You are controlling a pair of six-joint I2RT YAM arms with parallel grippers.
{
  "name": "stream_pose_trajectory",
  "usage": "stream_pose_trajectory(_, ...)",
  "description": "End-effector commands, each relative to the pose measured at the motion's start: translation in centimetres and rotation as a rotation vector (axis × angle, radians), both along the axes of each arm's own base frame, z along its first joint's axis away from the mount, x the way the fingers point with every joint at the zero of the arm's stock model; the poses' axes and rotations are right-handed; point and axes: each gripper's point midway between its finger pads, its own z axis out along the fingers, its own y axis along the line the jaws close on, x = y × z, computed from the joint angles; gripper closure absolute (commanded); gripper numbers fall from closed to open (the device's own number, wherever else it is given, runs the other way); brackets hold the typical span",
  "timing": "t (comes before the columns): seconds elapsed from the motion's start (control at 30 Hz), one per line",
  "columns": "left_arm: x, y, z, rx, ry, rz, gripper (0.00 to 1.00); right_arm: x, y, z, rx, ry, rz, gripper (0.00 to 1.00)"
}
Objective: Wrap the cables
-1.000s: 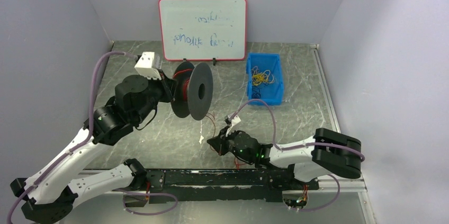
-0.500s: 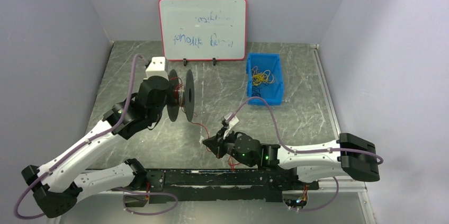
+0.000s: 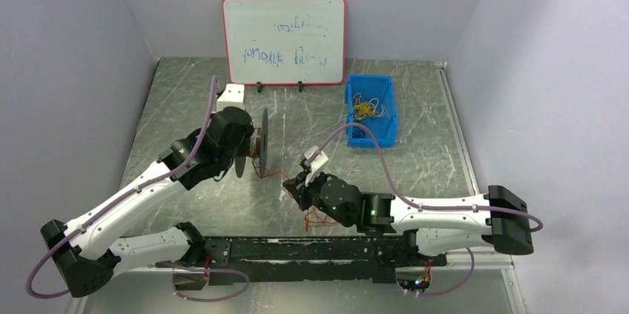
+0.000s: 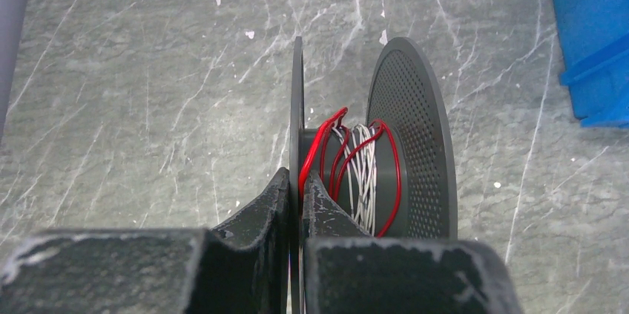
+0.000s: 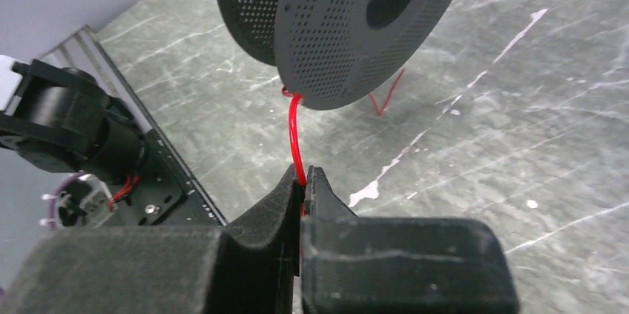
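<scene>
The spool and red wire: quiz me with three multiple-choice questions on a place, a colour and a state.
1. Top view: the blue bin stands A) right of the whiteboard B) left of it C) behind it.
2. Jaws of the right gripper pinch wire that is A) green B) red C) blue.
3. Jaws of the left gripper are A) open B) shut on nothing C) shut on the black spool's disc.
A: it sits past the board's right edge. B: a red strand enters them. C: the disc's rim sits between them.
</scene>
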Motion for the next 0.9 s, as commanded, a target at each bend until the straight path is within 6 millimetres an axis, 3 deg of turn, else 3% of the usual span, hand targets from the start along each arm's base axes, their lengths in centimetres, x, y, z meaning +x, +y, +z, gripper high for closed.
stream_pose_trajectory(0.0, -0.2, -0.3, 0.1, 0.032, -0.014, -0.020, 0.93, 1.2, -0.9, 1.2, -0.084, -0.088, -0.049, 1.00)
stream_pose_trajectory(0.17, -1.1, -1.4, -0.4, 0.097, -0.008, -0.058, 0.93, 2.5, -1.6, 2.8, -0.120, -0.160, -0.086, 1.00)
stream_pose_trajectory(0.53, -3.7, -4.4, -0.9, 0.171, -0.021, -0.181, 0.93, 7.4, -3.4, 5.4, -0.144, -0.181, -0.116, 1.00)
stream_pose_trajectory(0.87, -5.4, -5.7, -0.4, 0.211, -0.051, -0.307, 0.93, 10.5, -4.7, 5.1, -0.186, -0.177, -0.164, 1.00)
